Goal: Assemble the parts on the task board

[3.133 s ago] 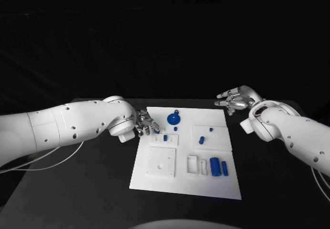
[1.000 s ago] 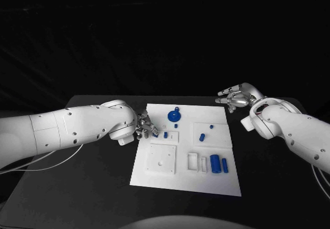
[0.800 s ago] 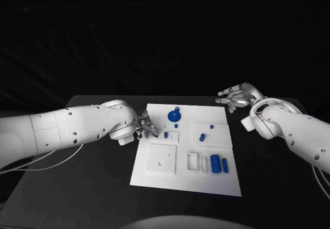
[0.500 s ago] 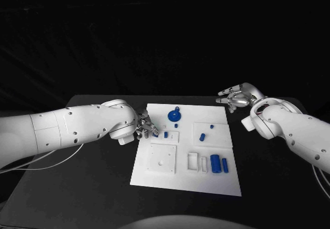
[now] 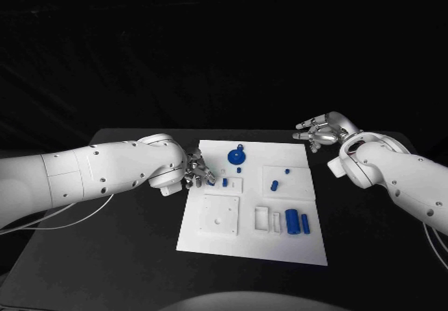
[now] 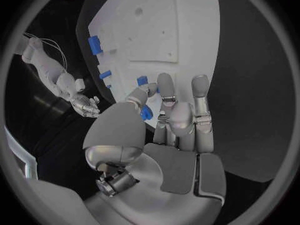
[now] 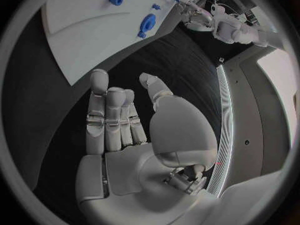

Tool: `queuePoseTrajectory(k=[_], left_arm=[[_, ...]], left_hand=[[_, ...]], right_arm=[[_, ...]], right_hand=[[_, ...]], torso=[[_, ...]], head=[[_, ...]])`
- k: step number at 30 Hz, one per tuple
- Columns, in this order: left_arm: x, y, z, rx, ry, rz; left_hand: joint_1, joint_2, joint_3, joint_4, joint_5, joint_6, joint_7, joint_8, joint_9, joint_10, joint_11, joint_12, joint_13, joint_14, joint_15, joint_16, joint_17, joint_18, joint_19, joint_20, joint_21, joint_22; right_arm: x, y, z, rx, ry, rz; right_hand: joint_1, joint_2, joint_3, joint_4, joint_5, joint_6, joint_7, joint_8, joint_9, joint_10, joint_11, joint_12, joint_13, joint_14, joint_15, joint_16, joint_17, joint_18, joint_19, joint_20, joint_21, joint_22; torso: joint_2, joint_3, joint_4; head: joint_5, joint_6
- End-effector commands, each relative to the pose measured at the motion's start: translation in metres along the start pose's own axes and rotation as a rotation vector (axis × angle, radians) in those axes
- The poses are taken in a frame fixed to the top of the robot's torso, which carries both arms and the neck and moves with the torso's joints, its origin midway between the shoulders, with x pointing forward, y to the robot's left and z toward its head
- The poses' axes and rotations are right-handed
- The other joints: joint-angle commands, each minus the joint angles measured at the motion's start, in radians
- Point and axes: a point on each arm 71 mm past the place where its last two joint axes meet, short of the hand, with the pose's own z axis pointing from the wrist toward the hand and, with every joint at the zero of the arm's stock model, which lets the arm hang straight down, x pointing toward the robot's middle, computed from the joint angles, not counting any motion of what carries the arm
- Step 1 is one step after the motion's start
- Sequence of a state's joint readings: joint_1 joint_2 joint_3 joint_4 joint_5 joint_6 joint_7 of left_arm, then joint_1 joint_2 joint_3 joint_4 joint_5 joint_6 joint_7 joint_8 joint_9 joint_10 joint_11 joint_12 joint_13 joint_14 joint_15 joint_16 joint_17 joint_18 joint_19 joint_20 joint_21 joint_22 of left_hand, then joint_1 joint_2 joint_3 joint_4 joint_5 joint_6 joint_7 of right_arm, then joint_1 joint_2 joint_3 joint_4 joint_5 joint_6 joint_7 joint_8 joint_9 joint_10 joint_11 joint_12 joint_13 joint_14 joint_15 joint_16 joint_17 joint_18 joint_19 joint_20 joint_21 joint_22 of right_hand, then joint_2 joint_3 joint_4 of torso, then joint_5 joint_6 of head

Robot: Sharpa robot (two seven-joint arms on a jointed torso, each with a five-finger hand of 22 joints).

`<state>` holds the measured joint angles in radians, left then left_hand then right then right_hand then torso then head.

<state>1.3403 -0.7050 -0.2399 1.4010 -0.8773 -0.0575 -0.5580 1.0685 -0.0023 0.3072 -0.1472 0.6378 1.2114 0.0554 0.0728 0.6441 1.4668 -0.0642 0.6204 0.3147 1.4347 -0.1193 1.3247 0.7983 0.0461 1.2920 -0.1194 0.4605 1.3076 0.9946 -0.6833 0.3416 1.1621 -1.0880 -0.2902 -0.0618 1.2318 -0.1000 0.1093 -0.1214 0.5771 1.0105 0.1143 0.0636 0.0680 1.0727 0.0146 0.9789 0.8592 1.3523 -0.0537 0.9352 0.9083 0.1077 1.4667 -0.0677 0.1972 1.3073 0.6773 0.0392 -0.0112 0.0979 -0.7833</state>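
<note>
At the left edge of the white task board, the robot's left hand pinches a small blue part between thumb and fingers, over the left end of a small slotted plate on the board. The right hand hovers unladen, fingers apart, off the board's far right corner. The part looks light, rigid and smooth, likely best held by its sides.

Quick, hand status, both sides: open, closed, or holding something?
Left hand: pinches a small blue part between thumb and finger, at the task board's left edge.
Right hand: open, holding nothing, above the black table.
</note>
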Motion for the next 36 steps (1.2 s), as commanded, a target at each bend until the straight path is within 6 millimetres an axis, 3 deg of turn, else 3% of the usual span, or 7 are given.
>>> queuePoseTrajectory(k=[1, 36], left_arm=[[0.005, 0.001, 0.002, -0.011, 0.033, 0.025], [0.010, -0.012, 0.006, 0.003, 0.045, 0.088]], left_hand=[[0.007, 0.012, 0.053, -0.053, -0.006, 0.138, -0.089, 0.003, 0.202, 0.049, -0.018, 0.005, 0.001, 0.003, -0.005, 0.004, 0.002, 0.016, -0.001, 0.007, 0.007, 0.018], [0.010, 0.018, 0.051, -0.058, -0.009, 0.144, -0.092, 0.004, 0.220, 0.048, -0.020, 0.022, 0.009, 0.005, -0.003, 0.024, 0.028, 0.022, -0.002, 0.014, 0.015, 0.019]], right_arm=[[0.001, 0.001, 0.000, -0.012, 0.006, -0.004], [0.002, 0.002, 0.000, -0.014, 0.009, -0.002]], right_hand=[[-0.007, 0.003, -0.003, -0.003, 0.005, 0.003, 0.001, -0.001, -0.001, 0.000, -0.006, 0.000, -0.001, 0.000, -0.004, -0.003, -0.001, 0.016, 0.029, -0.008, -0.005, 0.011], [-0.007, 0.003, -0.003, -0.003, 0.005, 0.003, 0.001, -0.001, -0.001, 0.000, -0.006, 0.000, -0.001, 0.000, -0.004, -0.003, -0.001, 0.016, 0.029, -0.008, -0.005, 0.011]], torso=[[0.000, -0.0002, 0.0000], [0.000, -0.0001, 0.0007]], head=[[0.001, 0.000], [-0.004, -0.006]])
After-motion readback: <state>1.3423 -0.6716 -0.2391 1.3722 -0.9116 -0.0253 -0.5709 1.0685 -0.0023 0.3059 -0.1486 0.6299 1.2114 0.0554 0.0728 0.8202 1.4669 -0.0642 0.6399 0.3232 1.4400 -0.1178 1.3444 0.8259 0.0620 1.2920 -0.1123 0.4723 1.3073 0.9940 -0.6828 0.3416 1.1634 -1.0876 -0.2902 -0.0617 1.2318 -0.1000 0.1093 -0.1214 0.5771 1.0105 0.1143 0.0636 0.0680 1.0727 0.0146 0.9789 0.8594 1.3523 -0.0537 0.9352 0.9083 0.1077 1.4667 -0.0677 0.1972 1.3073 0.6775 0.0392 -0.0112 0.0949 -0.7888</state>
